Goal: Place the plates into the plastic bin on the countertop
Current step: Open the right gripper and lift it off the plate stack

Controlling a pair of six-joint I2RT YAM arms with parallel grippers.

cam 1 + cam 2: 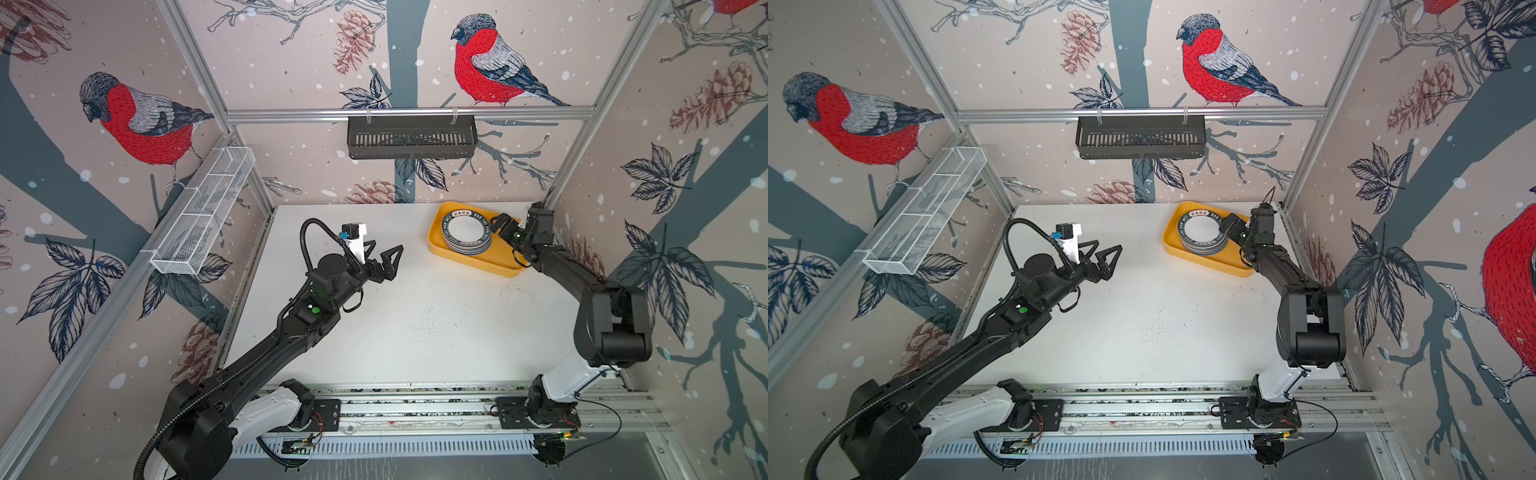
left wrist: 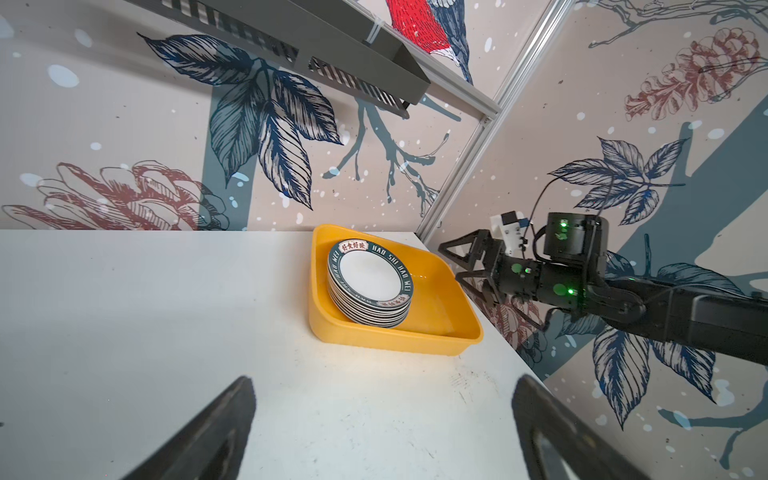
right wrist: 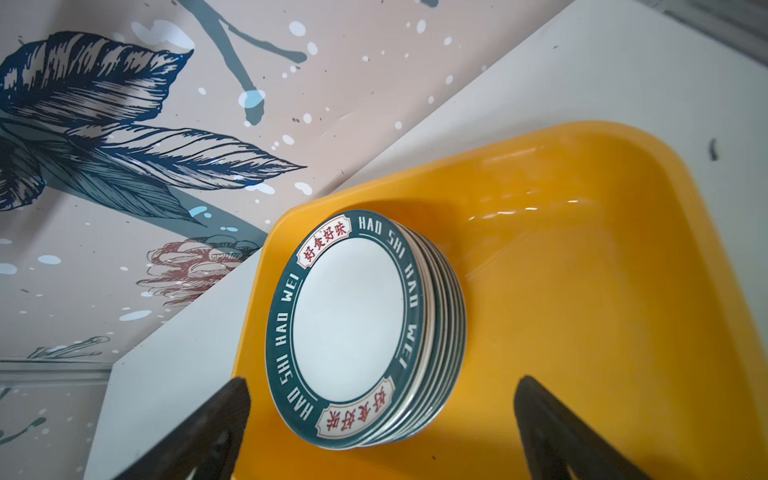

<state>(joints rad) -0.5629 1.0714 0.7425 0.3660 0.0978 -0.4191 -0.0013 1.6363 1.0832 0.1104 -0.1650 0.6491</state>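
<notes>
A stack of several plates [image 1: 465,232] [image 1: 1200,232] [image 2: 370,278] [image 3: 349,316] sits inside the yellow plastic bin [image 1: 490,259] [image 1: 1221,264] [image 2: 436,307] [image 3: 582,291], at its left end. The top plate is white with a dark green lettered rim. The bin rests at the back right of the white countertop [image 1: 415,324] [image 1: 1142,324]. My right gripper [image 1: 496,228] [image 1: 1225,228] [image 2: 451,262] [image 3: 382,386] hovers over the bin beside the stack, open and holding nothing. My left gripper [image 1: 386,247] [image 1: 1108,246] [image 2: 384,380] hangs open and empty above the countertop, left of the bin.
A black slatted basket [image 1: 411,137] [image 1: 1140,137] hangs on the back wall's rail. A white wire mesh rack [image 1: 203,212] [image 1: 921,212] is fixed to the left wall. The right wall stands close behind the bin and the right arm.
</notes>
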